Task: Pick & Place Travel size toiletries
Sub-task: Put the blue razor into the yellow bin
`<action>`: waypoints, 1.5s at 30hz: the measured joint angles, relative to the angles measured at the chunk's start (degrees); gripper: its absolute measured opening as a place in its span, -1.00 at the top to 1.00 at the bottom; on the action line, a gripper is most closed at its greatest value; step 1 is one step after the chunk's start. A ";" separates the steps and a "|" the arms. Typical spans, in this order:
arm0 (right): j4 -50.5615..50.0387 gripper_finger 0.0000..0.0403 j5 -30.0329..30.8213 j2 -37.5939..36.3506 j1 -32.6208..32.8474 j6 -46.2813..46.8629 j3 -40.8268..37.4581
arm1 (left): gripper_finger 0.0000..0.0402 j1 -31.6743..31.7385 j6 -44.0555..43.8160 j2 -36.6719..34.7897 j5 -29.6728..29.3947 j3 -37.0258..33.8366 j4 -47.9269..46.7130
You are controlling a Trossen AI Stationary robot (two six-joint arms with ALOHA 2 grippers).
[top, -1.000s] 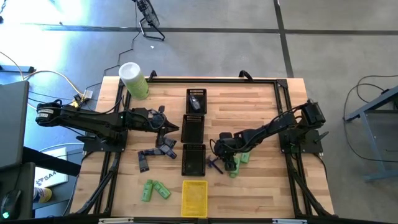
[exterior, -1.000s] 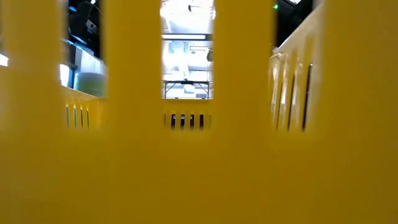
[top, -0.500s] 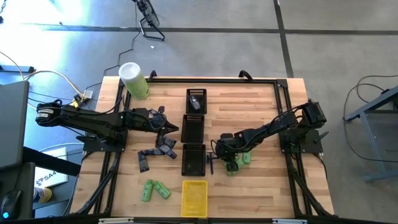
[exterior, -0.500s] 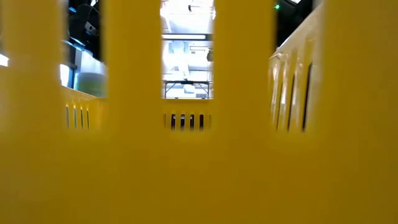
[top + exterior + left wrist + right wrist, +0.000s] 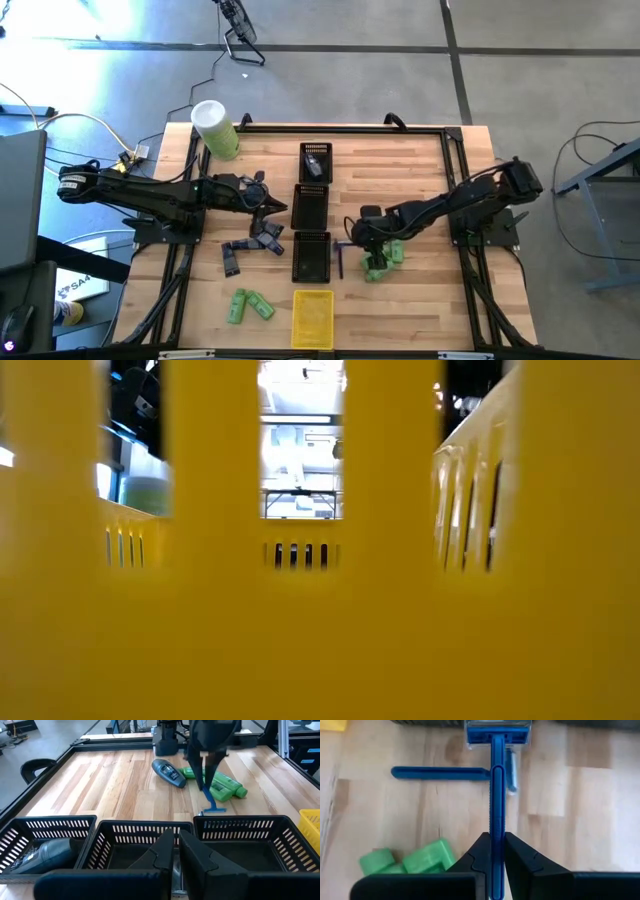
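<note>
Right pincer is gripping a blue razor by its handle, lifted just above the worktop beside the green bottles. A second razor is lying flat below. Left pincer is sitting closed, waiting by the black trays.

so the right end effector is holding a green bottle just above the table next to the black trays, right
Not quite. The right end effector is shut on a blue razor, not a green bottle; the right wrist view shows this. The green bottles lie on the table beside it. The rest holds: it is next to the black trays.
</note>
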 joint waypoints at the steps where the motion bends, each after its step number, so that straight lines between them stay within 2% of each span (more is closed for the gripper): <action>1: -0.09 0.85 0.11 -0.69 0.00 0.01 0.02 | 0.88 0.01 -0.06 0.00 0.00 0.00 -0.02; 9: -4.13 0.85 5.26 -6.24 0.00 0.16 0.00 | 0.88 0.00 0.15 -0.02 -0.02 0.00 -0.14; 16: -2.86 0.85 13.32 -10.59 0.00 -0.21 0.06 | 0.88 0.00 0.29 -0.02 -0.05 0.00 0.07; 23: 1.81 0.85 20.04 -12.66 -0.96 -0.42 0.04 | 0.88 0.00 0.29 -0.01 -0.09 -0.01 0.09; 28: 9.39 0.85 23.95 -12.73 -2.23 -2.29 0.02 | 0.88 -0.01 0.29 -0.01 -0.10 0.00 0.11; 35: 21.58 0.85 24.06 -12.73 -4.10 -8.96 0.02 | 0.88 -0.01 0.28 0.00 -0.11 -0.01 0.13; 45: 25.96 0.85 23.53 -12.48 -6.12 -10.93 0.02 | 0.88 0.01 0.81 -0.02 -0.37 0.00 0.15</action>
